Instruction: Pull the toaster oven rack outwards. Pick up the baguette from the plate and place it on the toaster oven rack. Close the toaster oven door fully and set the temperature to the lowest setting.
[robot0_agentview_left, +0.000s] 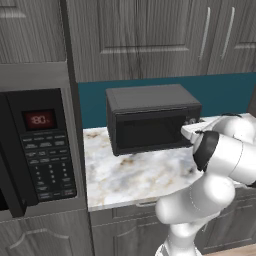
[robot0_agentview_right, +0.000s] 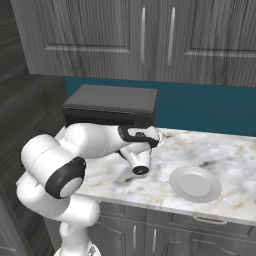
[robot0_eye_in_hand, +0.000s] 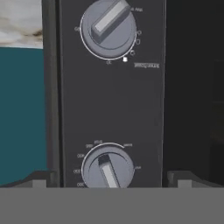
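Toaster oven (robot0_agentview_left: 150, 120) sits on the counter (robot0_agentview_left: 140, 175) with its door shut. My jaws are spread wide right at its knob panel, upper knob between the tips for the temperature turn. Plate (robot0_agentview_right: 195, 183) off right looks bare.

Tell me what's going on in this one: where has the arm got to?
The white robot arm has its hand open and pointed at the right-hand control panel of the dark grey boxy toaster oven, facing its two round grey knobs without gripping either. The oven's dark glass door looks shut. The small round white plate on the marbled counter has nothing on it, so the knob step seems to be what's left.
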